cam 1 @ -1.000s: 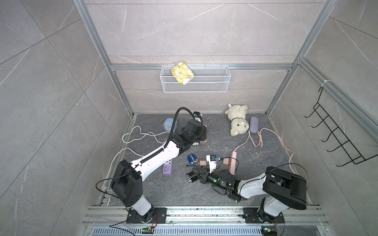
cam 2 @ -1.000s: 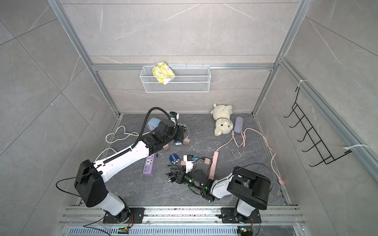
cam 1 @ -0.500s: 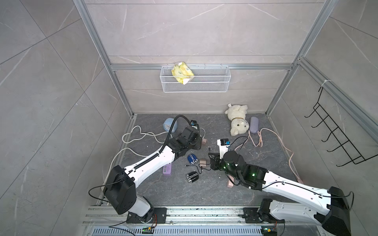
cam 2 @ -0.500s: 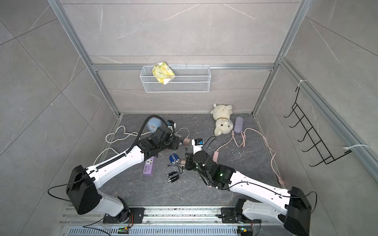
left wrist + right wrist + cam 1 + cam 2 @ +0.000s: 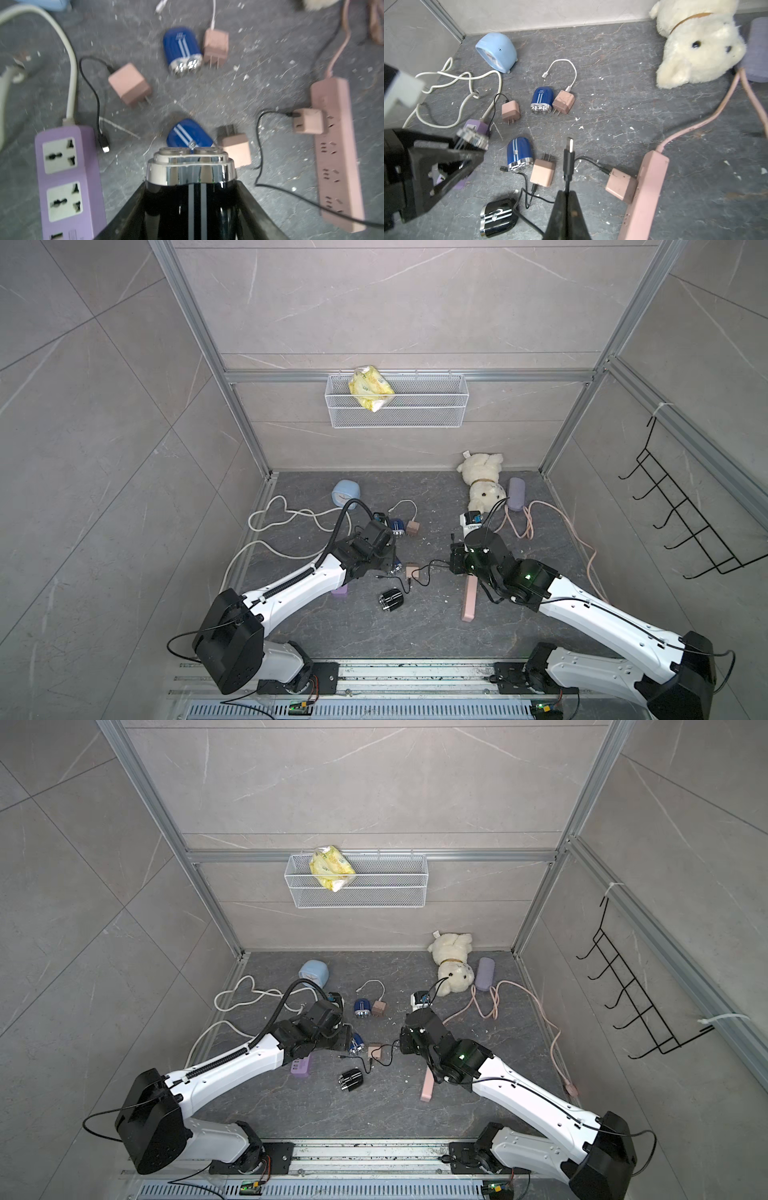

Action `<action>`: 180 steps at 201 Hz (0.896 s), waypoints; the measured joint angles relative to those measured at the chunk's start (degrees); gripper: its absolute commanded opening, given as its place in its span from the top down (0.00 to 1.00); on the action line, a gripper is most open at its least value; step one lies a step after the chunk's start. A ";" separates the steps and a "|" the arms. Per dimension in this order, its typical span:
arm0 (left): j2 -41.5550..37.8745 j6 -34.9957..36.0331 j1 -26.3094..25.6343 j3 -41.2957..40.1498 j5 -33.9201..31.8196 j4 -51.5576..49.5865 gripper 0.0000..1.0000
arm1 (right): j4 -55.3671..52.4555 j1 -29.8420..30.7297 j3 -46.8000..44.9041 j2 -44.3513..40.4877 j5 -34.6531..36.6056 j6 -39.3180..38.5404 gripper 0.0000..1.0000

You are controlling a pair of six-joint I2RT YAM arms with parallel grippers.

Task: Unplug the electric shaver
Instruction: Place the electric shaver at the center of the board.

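Observation:
My left gripper (image 5: 191, 187) is shut on the black electric shaver (image 5: 190, 164), whose chrome head sticks out past the fingers. It hangs just above the floor, over a blue shaver (image 5: 187, 135). In both top views the left gripper (image 5: 376, 558) (image 5: 338, 1038) is left of centre. My right gripper (image 5: 565, 193) (image 5: 453, 563) is shut on a thin black cable just behind its plug (image 5: 569, 149). The plug's metal tip points free into the air, a hand's width from the held shaver's head (image 5: 472, 138).
A second black shaver (image 5: 390, 600) lies on the floor in front, with loose black cable round it. Another blue shaver (image 5: 182, 52) and several pink adapters (image 5: 129, 86) lie about. A purple power strip (image 5: 66, 178), a pink strip (image 5: 645, 197), a plush dog (image 5: 482, 485) and a blue clock (image 5: 347, 493) are also there.
The left gripper has drawn back toward the front with the black shaver in it. The right gripper, shut throughout, has come up from low by the front and moved right, away from the shaver.

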 measured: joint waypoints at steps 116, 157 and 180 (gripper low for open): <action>-0.74 -9.75 -1.73 -11.34 -4.39 0.13 1.00 | -4.63 -3.69 4.28 1.25 -7.21 -3.82 1.00; 0.42 -10.80 -1.73 -12.15 -4.26 2.71 1.00 | -4.63 -3.69 4.28 1.68 -8.68 -3.98 1.00; 2.03 -11.28 -1.73 -12.15 -3.80 4.28 1.00 | -4.72 -3.69 4.28 2.05 -9.22 -3.96 1.00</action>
